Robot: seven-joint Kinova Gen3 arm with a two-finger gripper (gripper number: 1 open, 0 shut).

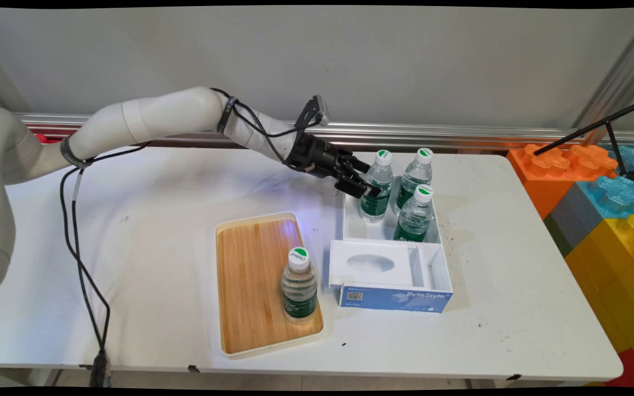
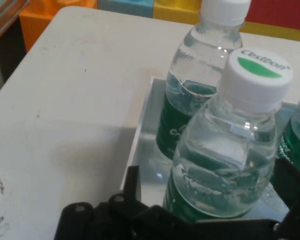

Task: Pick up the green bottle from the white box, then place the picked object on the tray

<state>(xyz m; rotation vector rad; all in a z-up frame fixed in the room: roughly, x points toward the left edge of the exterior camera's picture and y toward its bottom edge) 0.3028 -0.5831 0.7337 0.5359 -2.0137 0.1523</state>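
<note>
White table runs across the scene below a grey wall, with big coloured blocks stacked off its right end. Near the middle sits a white box with compartments; its far compartment holds three water bottles with green labels and white caps. The gripper reaches in from the left at the nearest-left bottle, its fingers spread to either side of that bottle, one finger showing at the bottle's left in the hand view and the other at its right; the jaws are parted, not yet pressed against it as far as can be seen. The other two bottles stand just beside. A wooden tray left of the box carries a fourth bottle, upright, at its near right.
</note>
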